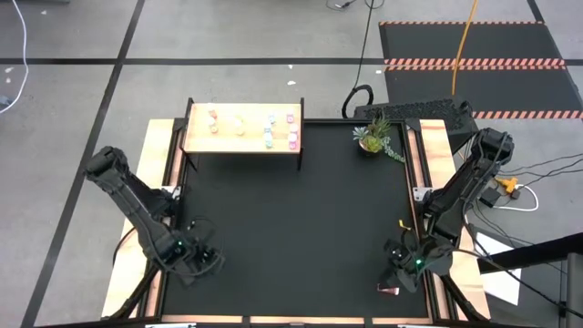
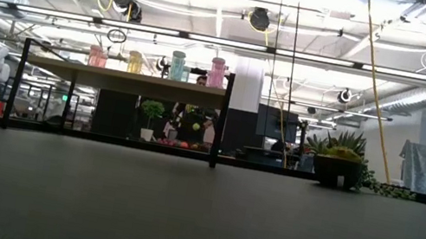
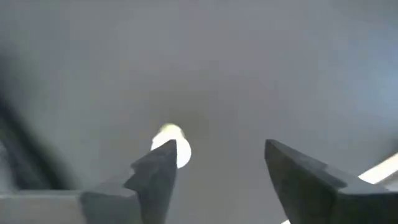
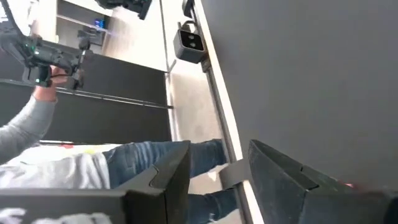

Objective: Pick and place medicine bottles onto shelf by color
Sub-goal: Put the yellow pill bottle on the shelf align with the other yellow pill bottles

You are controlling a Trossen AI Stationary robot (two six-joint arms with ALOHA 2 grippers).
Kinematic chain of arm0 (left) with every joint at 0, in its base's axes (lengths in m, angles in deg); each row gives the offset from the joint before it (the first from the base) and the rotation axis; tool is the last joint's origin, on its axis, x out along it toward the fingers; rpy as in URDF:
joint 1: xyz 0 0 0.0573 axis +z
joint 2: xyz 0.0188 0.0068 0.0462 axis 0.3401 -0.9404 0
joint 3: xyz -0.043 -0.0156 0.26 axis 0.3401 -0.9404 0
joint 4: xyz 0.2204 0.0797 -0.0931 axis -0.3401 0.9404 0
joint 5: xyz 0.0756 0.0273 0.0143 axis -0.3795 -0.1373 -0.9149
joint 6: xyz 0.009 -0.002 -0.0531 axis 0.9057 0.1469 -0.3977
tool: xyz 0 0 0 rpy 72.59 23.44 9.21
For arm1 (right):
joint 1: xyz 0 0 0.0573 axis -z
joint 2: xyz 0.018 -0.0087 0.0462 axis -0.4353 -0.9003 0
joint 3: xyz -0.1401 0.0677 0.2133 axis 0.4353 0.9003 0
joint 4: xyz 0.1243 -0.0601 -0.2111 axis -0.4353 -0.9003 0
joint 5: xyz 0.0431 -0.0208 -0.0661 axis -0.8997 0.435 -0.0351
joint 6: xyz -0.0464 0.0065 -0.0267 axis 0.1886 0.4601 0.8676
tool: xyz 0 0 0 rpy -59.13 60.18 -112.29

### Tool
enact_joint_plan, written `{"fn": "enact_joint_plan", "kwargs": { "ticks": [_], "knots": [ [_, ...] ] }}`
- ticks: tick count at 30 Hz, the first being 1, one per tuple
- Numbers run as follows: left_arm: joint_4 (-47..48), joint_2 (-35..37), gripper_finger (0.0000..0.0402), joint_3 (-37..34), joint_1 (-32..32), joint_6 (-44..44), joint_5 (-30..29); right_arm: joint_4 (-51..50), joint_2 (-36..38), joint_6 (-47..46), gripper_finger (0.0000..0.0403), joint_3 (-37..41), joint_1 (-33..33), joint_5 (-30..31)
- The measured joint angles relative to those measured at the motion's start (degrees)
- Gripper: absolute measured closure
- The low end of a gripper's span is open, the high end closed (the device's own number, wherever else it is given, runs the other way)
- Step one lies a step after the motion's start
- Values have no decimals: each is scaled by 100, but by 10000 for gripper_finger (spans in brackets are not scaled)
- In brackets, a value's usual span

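So the shelf (image 1: 244,141) sits at the far edge of the black counter (image 1: 291,228) with seven medicine bottles (image 1: 268,138) on top. Four show up side-on down low: pink, yellow, teal, magenta. Left claw (image 1: 202,260) hangs near the front-left corner, fingers parted around nothing. Right claw (image 1: 401,273) by the front-right corner is open and empty too. One potted plant (image 1: 373,137) beside the shelf.

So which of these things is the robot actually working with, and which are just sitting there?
Part of the job:
- medicine bottles standing on the shelf
- shelf, pale wooden board on black legs
- left gripper and right gripper, both low near the table's front edge

Just lying about:
- potted plant
- person beside the table
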Motion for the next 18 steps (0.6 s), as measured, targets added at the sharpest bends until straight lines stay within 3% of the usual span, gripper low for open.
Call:
{"fn": "enact_joint_plan", "kwargs": {
  "ticks": [4,7,10,18],
  "knots": [
    [-814,0,124,-487,-357,-341,42,-131,0,117,248,0,48,2],
    [-813,-2,108,-713,-530,-998,295,-139,0,242,248,2,50,5],
    [-801,-4,107,-906,-499,-1062,680,-220,0,274,248,0,71,-9],
    [-862,-2,135,-1185,-254,-981,687,-299,0,274,248,0,85,-26]
  ]
}}
